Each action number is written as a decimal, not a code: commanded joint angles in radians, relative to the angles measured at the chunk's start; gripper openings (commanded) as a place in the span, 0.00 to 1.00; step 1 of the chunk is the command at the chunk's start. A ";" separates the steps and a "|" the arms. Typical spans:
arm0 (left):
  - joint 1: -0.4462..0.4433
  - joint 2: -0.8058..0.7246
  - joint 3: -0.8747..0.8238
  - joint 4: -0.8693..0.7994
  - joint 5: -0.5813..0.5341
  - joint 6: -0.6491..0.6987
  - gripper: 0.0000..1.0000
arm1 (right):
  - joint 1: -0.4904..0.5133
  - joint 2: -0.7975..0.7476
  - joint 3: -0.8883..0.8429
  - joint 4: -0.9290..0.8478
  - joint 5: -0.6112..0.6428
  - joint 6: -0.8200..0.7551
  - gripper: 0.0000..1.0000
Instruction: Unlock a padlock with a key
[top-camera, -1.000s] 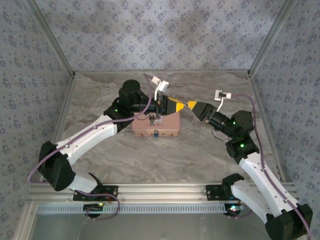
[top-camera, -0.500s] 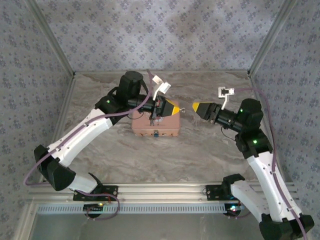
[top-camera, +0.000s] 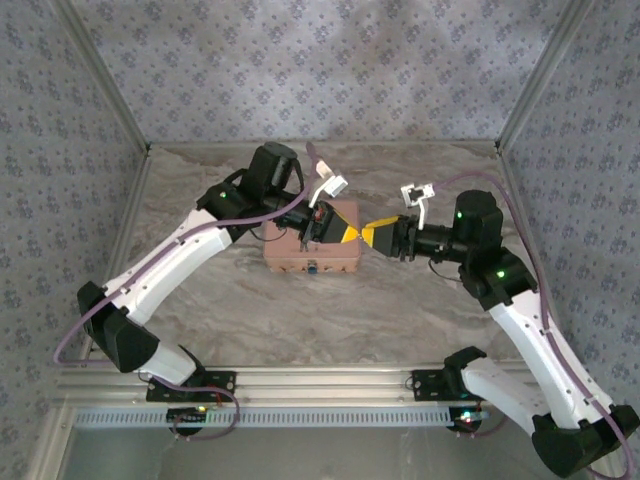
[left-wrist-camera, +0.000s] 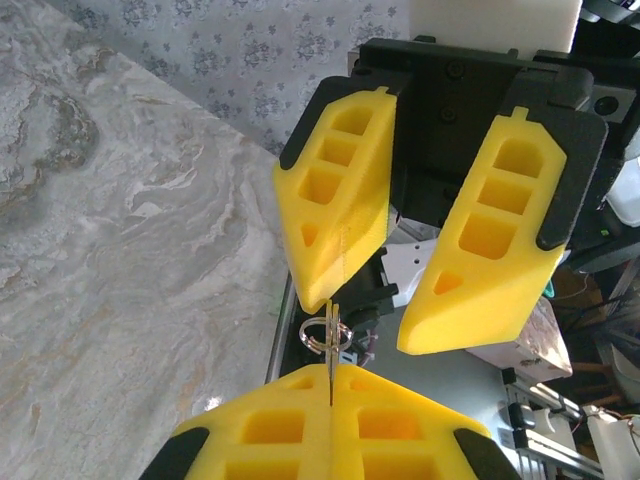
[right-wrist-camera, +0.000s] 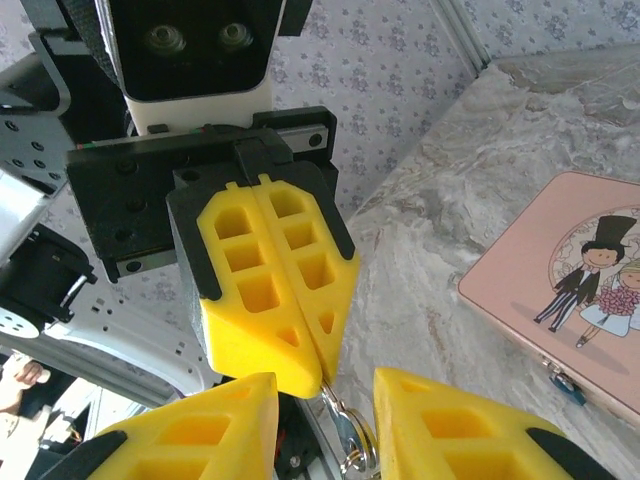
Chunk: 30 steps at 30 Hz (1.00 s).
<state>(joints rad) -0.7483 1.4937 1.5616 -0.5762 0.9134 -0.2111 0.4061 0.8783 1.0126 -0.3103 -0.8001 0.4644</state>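
Metal key (left-wrist-camera: 330, 375), thin, likely slippery, best gripped by its ring (left-wrist-camera: 306, 338): our left claw (right-wrist-camera: 318, 372) pinches it near the tin (right-wrist-camera: 540, 270); right claw (top-camera: 374, 234) gapes.

Your cell stands on a grey-and-beige marbled tabletop (top-camera: 400, 300), matt, with soft veining. Three walls close it in, all papered pale blue-grey with a repeating small floral motif: back wall (top-camera: 330, 70), left wall (top-camera: 60, 180), right wall (top-camera: 600, 170). Slim aluminium posts mark the two far corners, one left (top-camera: 102, 70), one right (top-camera: 544, 70), both leaning outward in the overhead view. Along your near edge runs a ribbed aluminium rail (top-camera: 330, 382), with a pale perforated strip (top-camera: 330, 415) just below it. Light is even and diffuse, shadows faint, and a slightly brighter patch lies on the back wall.
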 joint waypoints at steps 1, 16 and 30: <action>-0.001 -0.009 0.036 -0.022 0.031 0.030 0.00 | 0.006 -0.003 0.033 -0.058 0.002 -0.063 0.33; 0.000 0.004 0.059 -0.014 0.056 0.028 0.00 | 0.032 0.024 0.055 -0.087 0.012 -0.105 0.00; 0.065 -0.097 -0.115 0.231 0.021 -0.131 0.17 | 0.015 -0.010 -0.072 0.217 0.059 0.150 0.00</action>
<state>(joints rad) -0.7021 1.4567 1.4879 -0.4534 0.9264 -0.2871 0.4252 0.8902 0.9550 -0.1787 -0.7696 0.5503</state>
